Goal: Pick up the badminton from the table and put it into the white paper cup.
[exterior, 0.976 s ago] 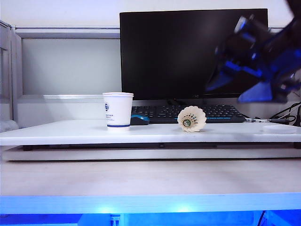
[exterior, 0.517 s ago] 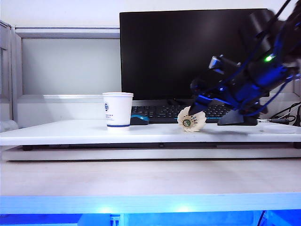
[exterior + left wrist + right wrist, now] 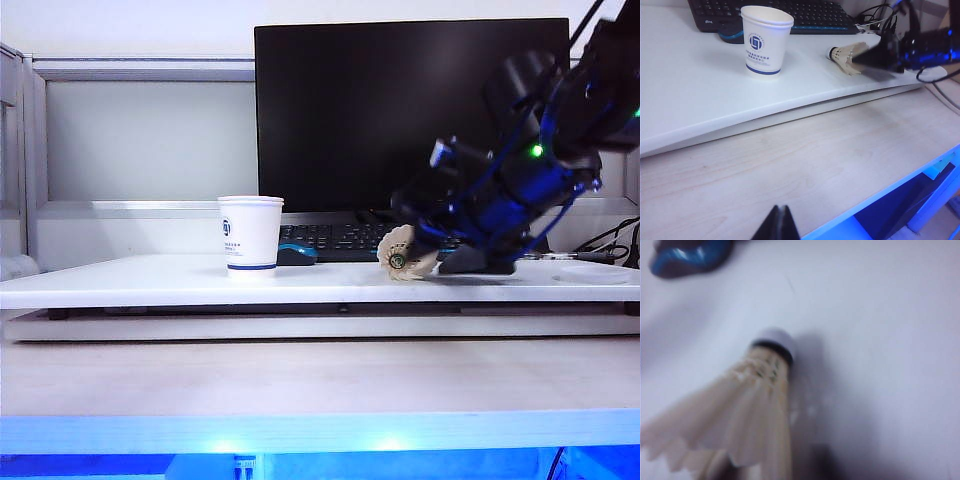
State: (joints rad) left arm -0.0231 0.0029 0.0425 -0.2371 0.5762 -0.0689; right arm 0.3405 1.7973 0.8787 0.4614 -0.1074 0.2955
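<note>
On the white table [image 3: 150,280], the badminton [image 3: 398,252] lies at the white paper cup's [image 3: 250,235] three o'clock, before a dark monitor [image 3: 400,110]. The right gripper [image 3: 430,245] is at its skirt, finger state unclear; the left gripper [image 3: 776,225] sits pinched together over pale wood [image 3: 790,170].

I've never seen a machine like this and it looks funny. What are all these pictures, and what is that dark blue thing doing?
It is a robot with two arms, each ending in a two-finger gripper. One picture comes from a camera facing the table; the other two come from cameras on the arms' wrists. On the table stand a white paper cup and a badminton, a feathered birdie lying on its side. Behind them are a keyboard, a blue mouse and a dark screen. The right gripper is down at the birdie's feathers; whether it grips yet is unclear. The left gripper waits near the desk's front edge, fingers together, holding nothing.
</note>
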